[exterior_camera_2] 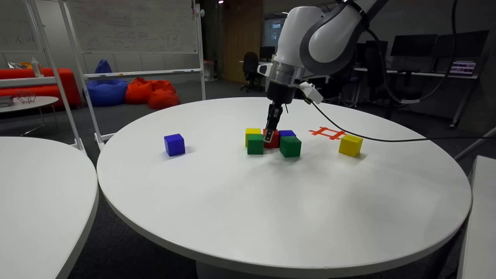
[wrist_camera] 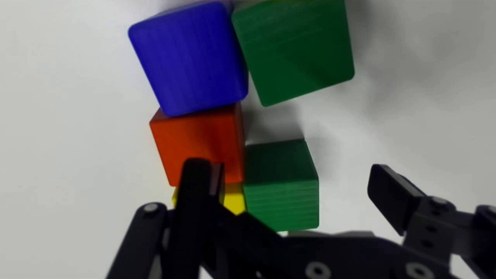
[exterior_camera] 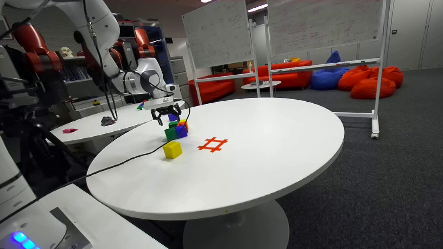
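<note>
My gripper [wrist_camera: 291, 172] stands open, its fingers pointing down over a cluster of coloured cubes. In the wrist view a green cube [wrist_camera: 281, 186] lies between the spread fingers, closer to the left one, with a gap to the right one. That left finger [wrist_camera: 195, 193] covers part of a red cube [wrist_camera: 193, 141] and a yellow cube [wrist_camera: 235, 199]; contact cannot be made out. A blue cube [wrist_camera: 190, 62] and another green cube [wrist_camera: 296, 54] sit beyond, side by side. In an exterior view the gripper [exterior_camera: 169, 120] hangs just above the cluster's far end. Nothing is gripped.
On the round white table [exterior_camera_2: 193, 217] a lone blue cube [exterior_camera_2: 174, 145] and a yellow cube [exterior_camera_2: 350, 145] stand apart from the cluster. Red tape [exterior_camera_2: 327, 133] marks a hash shape. A black cable [exterior_camera: 131, 159] crosses above the tabletop. Another white table [exterior_camera_2: 38, 201] adjoins.
</note>
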You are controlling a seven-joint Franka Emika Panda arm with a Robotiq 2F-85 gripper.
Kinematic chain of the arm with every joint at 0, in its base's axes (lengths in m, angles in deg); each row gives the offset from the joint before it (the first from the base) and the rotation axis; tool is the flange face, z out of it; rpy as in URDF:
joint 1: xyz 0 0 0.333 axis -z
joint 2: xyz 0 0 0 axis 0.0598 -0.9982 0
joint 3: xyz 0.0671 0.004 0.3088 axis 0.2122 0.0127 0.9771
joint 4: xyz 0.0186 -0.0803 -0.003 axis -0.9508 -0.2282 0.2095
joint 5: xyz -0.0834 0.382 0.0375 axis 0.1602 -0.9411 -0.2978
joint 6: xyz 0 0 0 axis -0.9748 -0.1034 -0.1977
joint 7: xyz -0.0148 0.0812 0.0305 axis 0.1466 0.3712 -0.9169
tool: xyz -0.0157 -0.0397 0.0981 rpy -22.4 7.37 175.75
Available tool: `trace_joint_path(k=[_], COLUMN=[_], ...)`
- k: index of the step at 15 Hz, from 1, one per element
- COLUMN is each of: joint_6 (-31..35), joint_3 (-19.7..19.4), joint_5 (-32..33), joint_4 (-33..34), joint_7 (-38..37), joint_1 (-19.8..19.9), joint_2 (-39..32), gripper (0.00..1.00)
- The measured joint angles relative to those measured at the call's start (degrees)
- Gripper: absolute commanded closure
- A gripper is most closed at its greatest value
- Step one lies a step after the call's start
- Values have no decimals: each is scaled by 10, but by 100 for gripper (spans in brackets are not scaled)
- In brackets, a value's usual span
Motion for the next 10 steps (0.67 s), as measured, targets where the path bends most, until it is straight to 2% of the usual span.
trace_joint_path(k=[4, 10], joint_6=[-5, -96], joint_3=[1, 19], joint_5=[0, -1], joint_4=[0, 8], joint_7=[0, 26], joint_1=[0, -1], joint_2=[-1, -2], gripper=[0, 0])
